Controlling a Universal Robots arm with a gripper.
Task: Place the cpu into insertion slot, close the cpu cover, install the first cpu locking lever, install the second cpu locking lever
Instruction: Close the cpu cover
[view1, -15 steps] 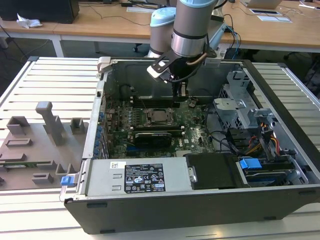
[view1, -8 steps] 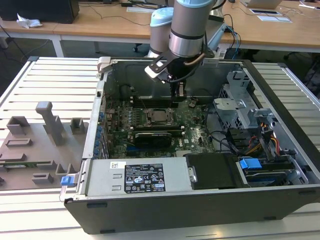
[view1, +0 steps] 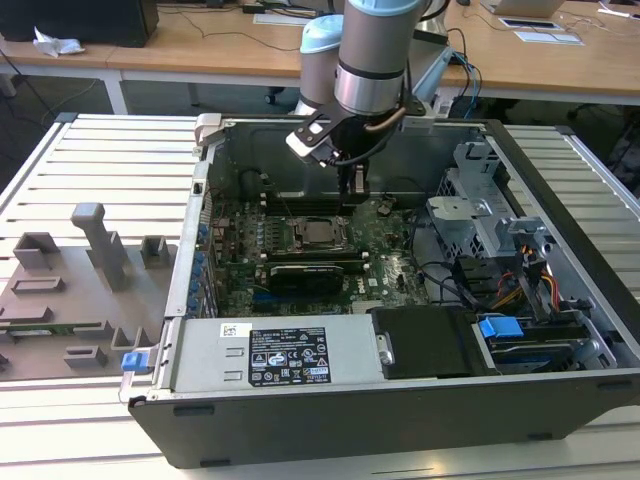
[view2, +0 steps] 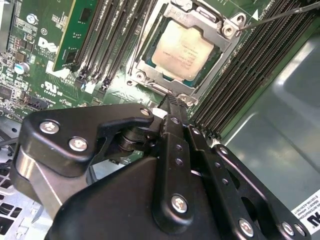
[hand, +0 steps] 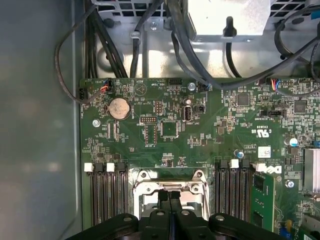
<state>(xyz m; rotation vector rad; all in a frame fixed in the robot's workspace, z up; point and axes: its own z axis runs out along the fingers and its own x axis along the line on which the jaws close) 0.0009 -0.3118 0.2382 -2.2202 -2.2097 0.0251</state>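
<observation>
Exterior view: pincer (view1: 355, 190) low over motherboard (view1: 390, 250), cpu (view1: 318, 236) tiny, hard to make out. Second wrist view: pincer (view2: 172, 102) closed tip to tip beside cpu cover (view2: 145, 57); cpu (view2: 187, 50) pale beige, seated under it. First wrist view: pincer (hand: 170, 202) hides most of cpu.

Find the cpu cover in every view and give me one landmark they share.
Exterior view: cpu cover at the motherboard's middle, under the gripper.
Second wrist view: it frames the cpu, beyond the gripper.
First wrist view: silvery frame at the gripper's tip.
Landmark: black memory slots flanking it.
</observation>
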